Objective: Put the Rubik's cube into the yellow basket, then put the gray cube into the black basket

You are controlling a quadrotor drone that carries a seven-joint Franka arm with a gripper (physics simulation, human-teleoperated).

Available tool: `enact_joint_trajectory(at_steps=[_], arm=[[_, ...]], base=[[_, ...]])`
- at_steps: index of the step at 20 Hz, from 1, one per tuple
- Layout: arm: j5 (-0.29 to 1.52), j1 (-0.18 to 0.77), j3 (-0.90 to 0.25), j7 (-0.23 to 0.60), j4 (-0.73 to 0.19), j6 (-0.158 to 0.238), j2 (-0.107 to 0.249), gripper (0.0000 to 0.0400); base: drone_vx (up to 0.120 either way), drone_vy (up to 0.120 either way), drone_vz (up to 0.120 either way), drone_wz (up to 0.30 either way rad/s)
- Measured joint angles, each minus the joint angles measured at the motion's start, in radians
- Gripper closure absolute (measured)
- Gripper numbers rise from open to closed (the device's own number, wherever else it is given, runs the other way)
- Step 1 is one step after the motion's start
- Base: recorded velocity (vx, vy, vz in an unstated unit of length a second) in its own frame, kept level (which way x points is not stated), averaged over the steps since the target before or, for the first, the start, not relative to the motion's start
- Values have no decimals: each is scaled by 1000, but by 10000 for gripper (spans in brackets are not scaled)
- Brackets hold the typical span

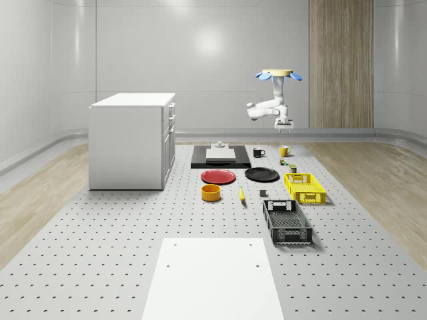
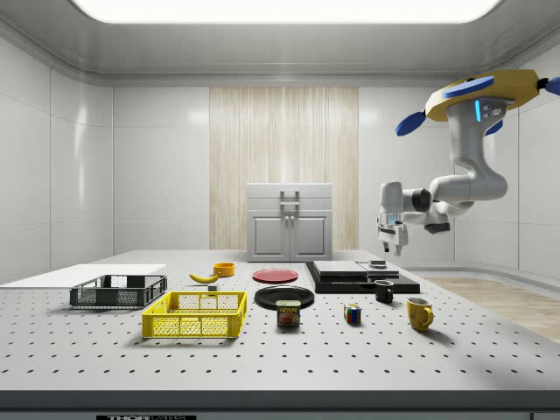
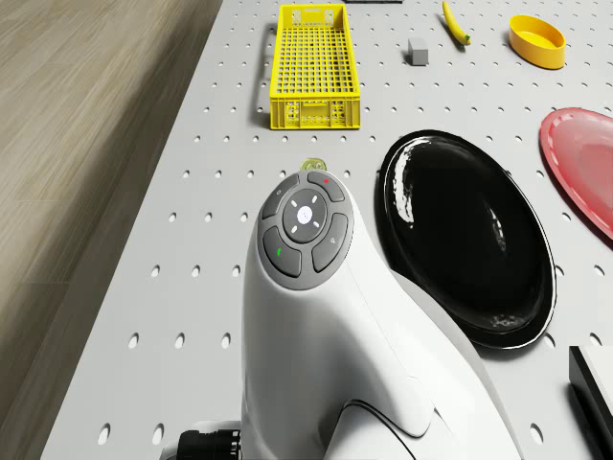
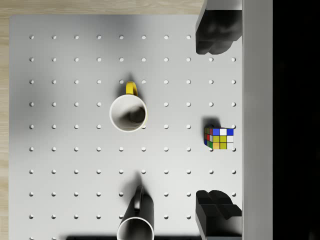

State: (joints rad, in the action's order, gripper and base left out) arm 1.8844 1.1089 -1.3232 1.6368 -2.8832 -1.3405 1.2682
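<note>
Rubik's cube with multicoloured stickers point(image 4: 219, 138) sits on the gray perforated counter point(image 1: 100, 253), near a yellow ceramic mug point(image 4: 128, 112) and a black mug point(image 4: 136, 225). High above them hangs the tool point(image 2: 390, 246), fingers point(image 4: 215, 30) spread wide and empty. Drone point(image 1: 277, 75) hovers over the counter's far end. Yellow mesh basket point(image 1: 305, 187) and black mesh basket point(image 1: 287, 222) lie well apart from the cube; a small gray cube point(image 3: 418, 50) rests beside the yellow one.

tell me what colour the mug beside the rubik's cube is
Yellow mug, white inside; clearest in the side view.
</note>
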Motion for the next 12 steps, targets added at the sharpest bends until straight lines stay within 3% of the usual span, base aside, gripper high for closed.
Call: enact_joint_trajectory(at_steps=[11,12], arm=[[-20,12,-10,11,3,-40,43,0],[-22,13,-11,12,3,-43,46,0]], base=[[120,0,-120,0],[120,-120,-120,0]])
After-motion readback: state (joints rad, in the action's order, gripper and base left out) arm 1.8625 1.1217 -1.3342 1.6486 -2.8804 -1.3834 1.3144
